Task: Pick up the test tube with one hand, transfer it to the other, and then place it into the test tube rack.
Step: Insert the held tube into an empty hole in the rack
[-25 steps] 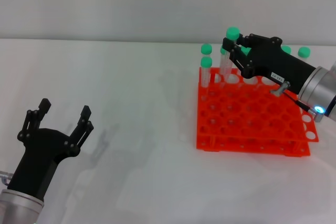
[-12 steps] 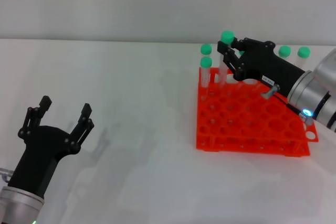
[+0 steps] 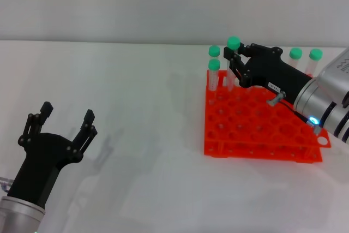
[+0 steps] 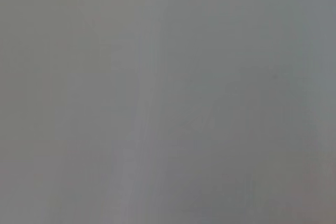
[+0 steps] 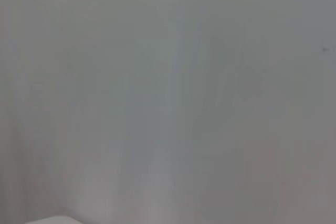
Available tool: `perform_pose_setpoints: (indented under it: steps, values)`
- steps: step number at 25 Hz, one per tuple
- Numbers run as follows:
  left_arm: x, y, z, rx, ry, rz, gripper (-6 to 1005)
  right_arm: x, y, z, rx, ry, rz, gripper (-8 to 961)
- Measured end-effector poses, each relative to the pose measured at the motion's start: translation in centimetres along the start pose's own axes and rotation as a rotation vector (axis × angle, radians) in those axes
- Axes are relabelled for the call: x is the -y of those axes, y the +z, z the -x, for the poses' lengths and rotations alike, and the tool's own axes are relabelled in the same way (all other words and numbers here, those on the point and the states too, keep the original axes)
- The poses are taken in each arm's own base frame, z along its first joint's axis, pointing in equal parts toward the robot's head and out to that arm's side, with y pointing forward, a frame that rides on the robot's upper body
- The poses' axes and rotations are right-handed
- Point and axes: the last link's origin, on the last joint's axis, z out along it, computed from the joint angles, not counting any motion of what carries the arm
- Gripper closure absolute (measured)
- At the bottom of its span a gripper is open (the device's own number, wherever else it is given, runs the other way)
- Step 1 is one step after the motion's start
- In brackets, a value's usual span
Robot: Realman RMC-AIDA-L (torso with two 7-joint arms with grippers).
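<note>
Head view: right gripper [image 3: 235, 65] reaching in from the right over the far left corner of the orange test tube rack [image 3: 259, 121], fingers clamped on a green-capped test tube [image 3: 232, 58]. Tube held upright, cap above the fingertips, lower end down at the rack's back row; cannot tell whether seated in a hole. Small white label on the gripper body, silver-white arm behind it with a blue light near the wrist.

Two other capped tubes [image 3: 214, 69] standing upright just beside the held one, at the rack's far left corner. Two more tubes [image 3: 305, 58] upright along the far edge toward the right, partly hidden behind the arm.

Rack resting on a white table [image 3: 136, 107], right of centre.

Left gripper [image 3: 61, 124] low at the near left, well apart from the rack, fingers spread apart, holding nothing.

Wrist views: plain grey surface only, no gripper or object discernible.
</note>
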Motion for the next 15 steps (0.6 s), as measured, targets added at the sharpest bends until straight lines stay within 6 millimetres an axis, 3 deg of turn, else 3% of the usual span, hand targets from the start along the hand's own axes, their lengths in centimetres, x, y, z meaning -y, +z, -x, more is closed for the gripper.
perform_pose_setpoints:
  steps: [15]
  values:
    - [0.00,-0.26,0.03,0.001,0.000,-0.001,119,-0.46,0.45,-0.20,-0.008,-0.021,-0.018,749]
